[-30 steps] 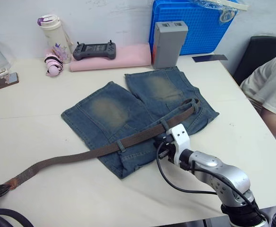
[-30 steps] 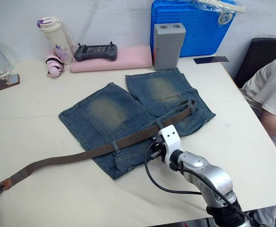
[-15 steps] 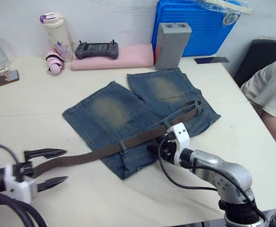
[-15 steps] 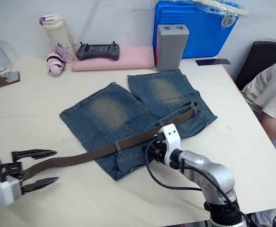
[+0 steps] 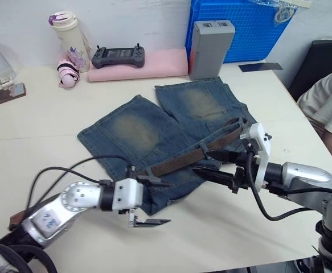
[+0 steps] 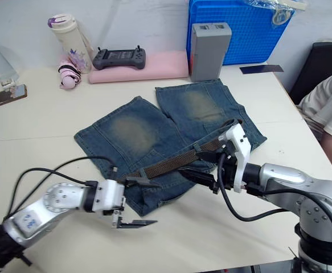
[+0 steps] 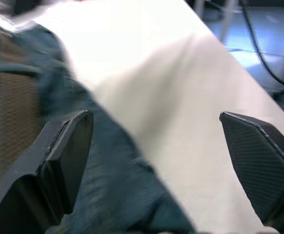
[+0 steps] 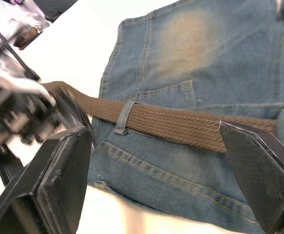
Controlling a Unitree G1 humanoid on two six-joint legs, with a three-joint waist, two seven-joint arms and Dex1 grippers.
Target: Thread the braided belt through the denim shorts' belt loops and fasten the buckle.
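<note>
- Two tools are working over the white bench, both near the waistband of the faded blue denim shorts, which are lying flat with the legs pointing toward the far wall.
- Running along that waistband is the dark brown braided belt, passing under a narrow blue denim belt loop in the right wrist view and under another near the middle.
- Spread wide, the left tool is hovering at the shorts' near hem, one black finger over the denim beside the belt and the other over bare bench; it is gripping nothing.
- Spread too, the right tool is reaching in from the right, its fingers sitting on either side of the belt without closing on it.
- Along the far edge are sitting a pink cloth pad carrying a dark grey handheld controller, a grey box, a blue plastic crate and a cream bottle.
- At the right, a person's arm in a pale sleeve is showing.
</note>
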